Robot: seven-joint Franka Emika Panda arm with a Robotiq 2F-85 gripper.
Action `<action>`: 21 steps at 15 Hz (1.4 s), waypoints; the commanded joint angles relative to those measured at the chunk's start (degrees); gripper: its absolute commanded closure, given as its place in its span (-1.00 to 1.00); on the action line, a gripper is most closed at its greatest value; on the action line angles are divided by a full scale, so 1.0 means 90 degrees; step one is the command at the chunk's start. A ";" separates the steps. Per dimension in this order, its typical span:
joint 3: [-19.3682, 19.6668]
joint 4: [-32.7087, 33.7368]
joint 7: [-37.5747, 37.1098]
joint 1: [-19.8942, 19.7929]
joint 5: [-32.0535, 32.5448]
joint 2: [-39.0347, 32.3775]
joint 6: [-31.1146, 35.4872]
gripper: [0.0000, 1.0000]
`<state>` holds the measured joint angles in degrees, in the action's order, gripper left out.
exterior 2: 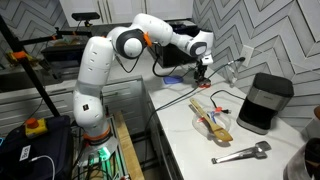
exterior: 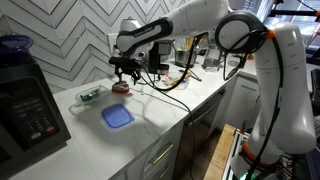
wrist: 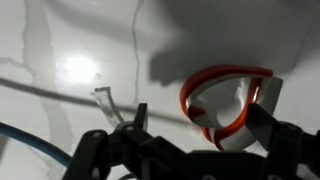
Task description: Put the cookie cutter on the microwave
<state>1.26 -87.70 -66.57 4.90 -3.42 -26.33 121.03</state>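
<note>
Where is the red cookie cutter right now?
In an exterior view the cookie cutter lies on the white counter, right below the pincer, with the green item beside it and the blue lid nearer the camera.

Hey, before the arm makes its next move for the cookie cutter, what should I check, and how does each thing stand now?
1. Red ring-shaped cookie cutter found: ok, it lies on the white counter under the claw.
2. Claw open: ok, its fingers stand apart in the wrist view.
3. Claw centred over the cutter: not ok, the ring sits off toward one finger in the wrist view.
4. Cutter gripped: not ok, nothing is held yet.
5. Way to the large black microwave: not ok at counter height, since the flat blue square lid and the small green item lie between; lifting first seems wise.
6. Microwave top free: cannot tell, the picture edge cuts it off.
</note>
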 commanded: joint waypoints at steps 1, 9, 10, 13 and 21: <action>0.0095 0.0038 -0.0176 0.0136 0.0056 -0.0267 0.0369 -1.00; 0.0314 0.0012 -0.0652 0.0270 0.0277 -0.0537 0.0582 -0.08; 0.0322 0.0016 -0.0682 0.0280 0.0304 -0.0551 0.0572 0.11; 0.0344 0.0023 -0.0712 0.0321 0.0398 -0.0548 0.0555 0.56; 0.0227 -0.0033 -0.0467 0.0386 0.0456 -0.0002 -0.0037 0.94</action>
<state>3.48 -86.75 -71.64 7.78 -0.24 -30.18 124.32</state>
